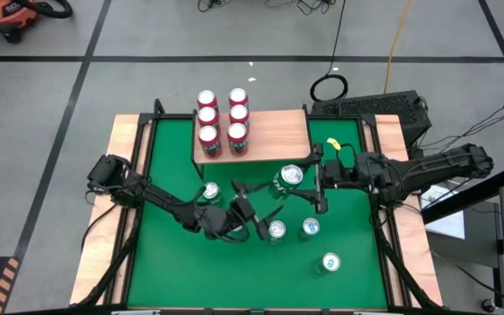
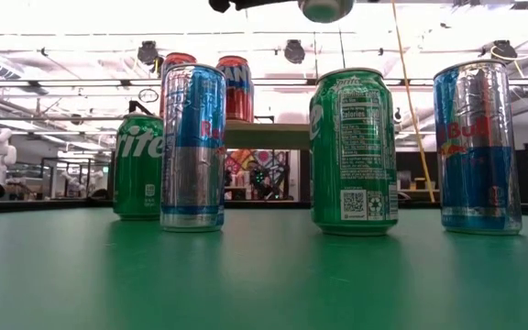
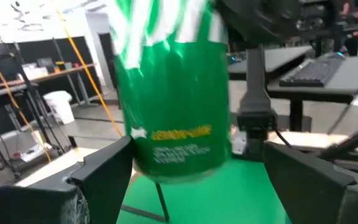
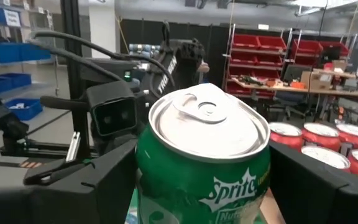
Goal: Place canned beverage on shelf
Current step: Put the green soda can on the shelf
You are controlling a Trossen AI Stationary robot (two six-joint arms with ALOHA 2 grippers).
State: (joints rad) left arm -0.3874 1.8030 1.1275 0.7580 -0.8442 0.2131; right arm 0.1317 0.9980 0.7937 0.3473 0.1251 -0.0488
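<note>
A green Sprite can (image 1: 289, 178) hangs above the green table, in front of the light-wood shelf (image 1: 278, 131), with my right gripper (image 1: 309, 181) shut on it. The low view shows only its underside (image 2: 326, 9) at the top edge. My left gripper (image 1: 265, 203) is open and points at the can from the left. In the left wrist view its fingers (image 3: 104, 174) stand on either side of the can's lower end (image 3: 179, 162); I see no touch. Several red cans (image 1: 221, 118) stand on the shelf's left half. My right gripper pinches the Sprite can's side wall (image 4: 143, 180) between its two fingers, one on each opposite side, below the rim. The fingers come level from the table's right. The can stands roughly upright, top up, lifted clear of the table.
Loose cans stand upright on the table: a Sprite (image 2: 140, 165), two Red Bulls (image 2: 192, 147) (image 2: 477, 147) and another green can (image 2: 354, 151), under and in front of the grippers. The shelf's right half (image 1: 287, 127) is bare wood.
</note>
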